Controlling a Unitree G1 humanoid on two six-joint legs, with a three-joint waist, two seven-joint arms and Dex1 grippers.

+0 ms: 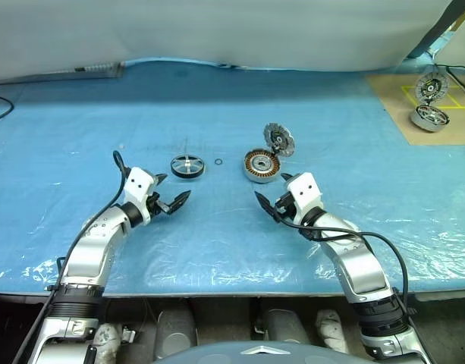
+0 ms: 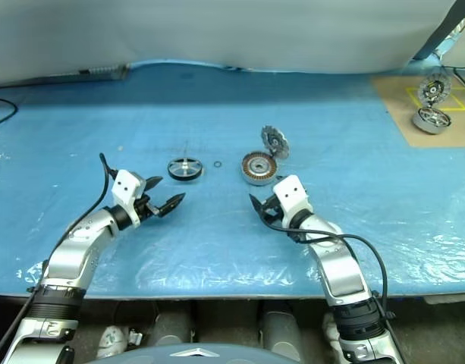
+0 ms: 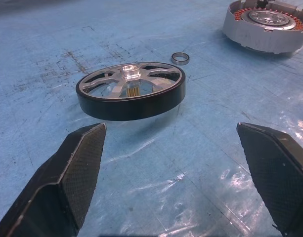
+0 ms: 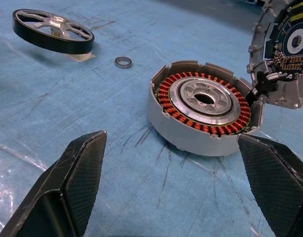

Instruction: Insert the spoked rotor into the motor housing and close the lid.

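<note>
Both my arms reach forward, low and angled inward toward each other. Left gripper (image 1: 174,202) has its jaws spread wide, nothing between them. Right gripper (image 1: 267,203), same story: fingers wide apart, holding nothing.

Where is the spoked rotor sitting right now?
In the head views the spoked rotor lies on the blue sheet, left of centre, just ahead of the open left gripper. A small silver ring separates it from the motor housing.
</note>
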